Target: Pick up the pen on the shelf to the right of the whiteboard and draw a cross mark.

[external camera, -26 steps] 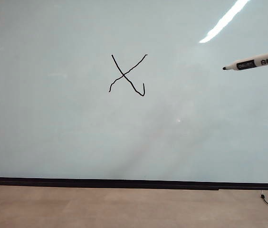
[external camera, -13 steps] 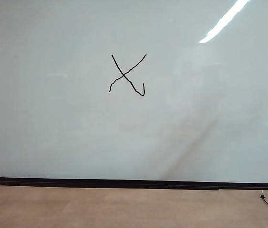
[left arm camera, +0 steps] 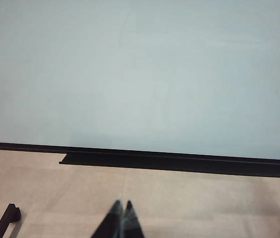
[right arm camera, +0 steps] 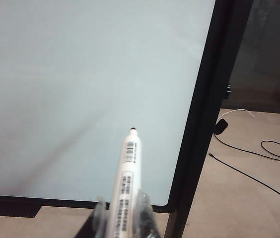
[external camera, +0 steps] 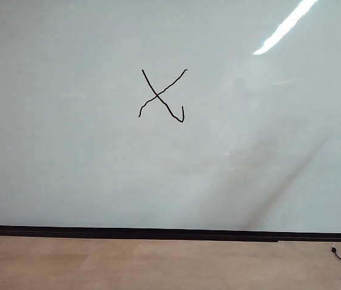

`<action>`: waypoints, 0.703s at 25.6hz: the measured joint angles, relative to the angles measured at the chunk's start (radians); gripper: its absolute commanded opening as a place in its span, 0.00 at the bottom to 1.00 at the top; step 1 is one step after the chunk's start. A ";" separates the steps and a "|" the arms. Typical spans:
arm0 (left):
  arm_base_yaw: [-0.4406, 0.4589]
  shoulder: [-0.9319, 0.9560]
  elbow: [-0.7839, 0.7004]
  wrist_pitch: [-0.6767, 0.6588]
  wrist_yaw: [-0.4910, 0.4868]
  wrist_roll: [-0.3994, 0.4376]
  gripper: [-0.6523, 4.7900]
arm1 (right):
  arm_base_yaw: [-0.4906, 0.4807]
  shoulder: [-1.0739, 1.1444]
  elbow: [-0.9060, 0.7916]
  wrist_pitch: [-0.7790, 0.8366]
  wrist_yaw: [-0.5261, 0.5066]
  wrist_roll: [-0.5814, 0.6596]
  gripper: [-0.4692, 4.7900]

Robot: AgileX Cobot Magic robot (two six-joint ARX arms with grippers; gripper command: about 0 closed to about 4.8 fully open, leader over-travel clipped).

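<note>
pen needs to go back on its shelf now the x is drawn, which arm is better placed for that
Right, probably. The right gripper is shut on the pen, near the whiteboard's right edge. The left gripper is shut, holding nothing, pointed at the board's bottom. The cross mark is finished.

A black cross mark (external camera: 162, 95) (thin wobbly strokes, hooked upward at its lower right end) sits on the whiteboard (external camera: 68, 169), above the black strip (external camera: 128, 232) and tan floor (external camera: 146, 266).

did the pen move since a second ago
Yes. It pointed at the whiteboard right of the cross mark; it has since left the exterior view rightward. The right hand holds the pen.
</note>
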 measured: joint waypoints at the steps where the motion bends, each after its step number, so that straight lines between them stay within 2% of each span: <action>1: 0.000 0.000 0.000 0.000 0.000 0.000 0.11 | 0.002 0.000 0.000 0.000 -0.006 0.001 0.08; 5: 0.000 0.000 0.000 0.000 0.000 0.000 0.11 | 0.006 0.000 0.000 -0.008 -0.063 0.003 0.08; 18: 0.000 0.000 0.000 0.000 0.000 0.000 0.11 | 0.005 0.000 0.000 -0.019 -0.066 0.003 0.08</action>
